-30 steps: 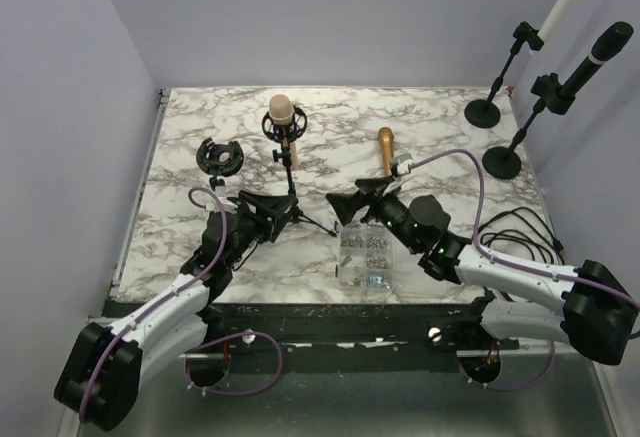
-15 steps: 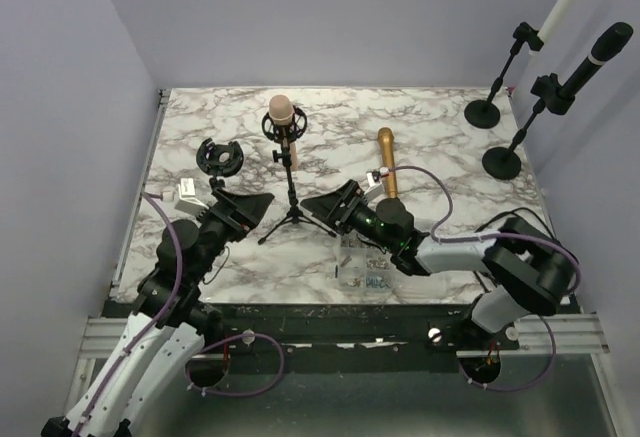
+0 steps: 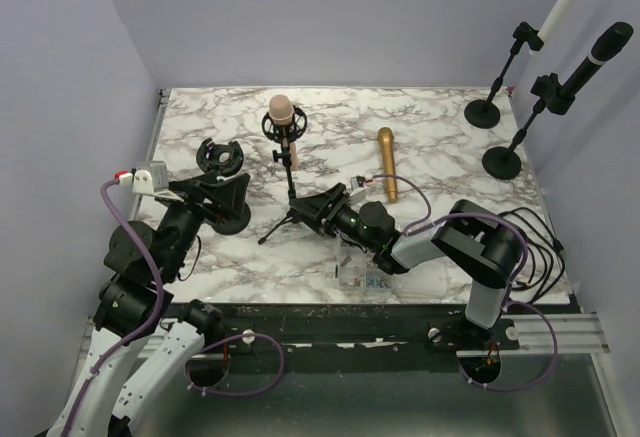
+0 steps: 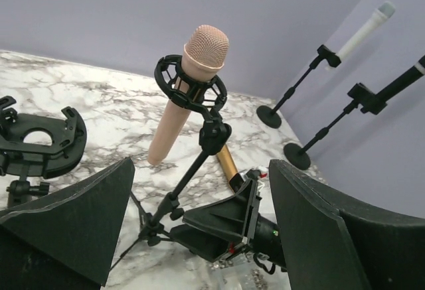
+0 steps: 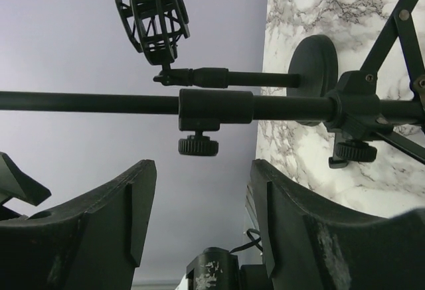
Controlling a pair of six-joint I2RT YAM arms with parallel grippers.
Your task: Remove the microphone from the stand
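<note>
A pink microphone (image 3: 283,112) sits upright in a black shock mount on a black tripod stand (image 3: 292,192) at the table's middle. In the left wrist view the microphone (image 4: 194,81) and the stand's pole (image 4: 189,180) lie ahead, between my fingers but well apart from them. My left gripper (image 3: 228,195) is open and empty, left of the stand. My right gripper (image 3: 312,207) is open and empty, low beside the tripod's base on its right. In the right wrist view the stand's pole (image 5: 133,102) runs across just beyond the open fingertips (image 5: 143,190), untouched.
An empty shock mount (image 3: 220,156) on a round-base stand is at the left. A gold microphone (image 3: 386,162) lies on the marble. A clear plastic box (image 3: 365,262) is near the front edge. Two tall stands hold a white microphone (image 3: 565,2) and a black microphone (image 3: 600,52) at the far right.
My left gripper has drawn back to the left, away from the tripod. My right gripper has moved left along the table, close to the tripod's base. The microphone has not moved.
</note>
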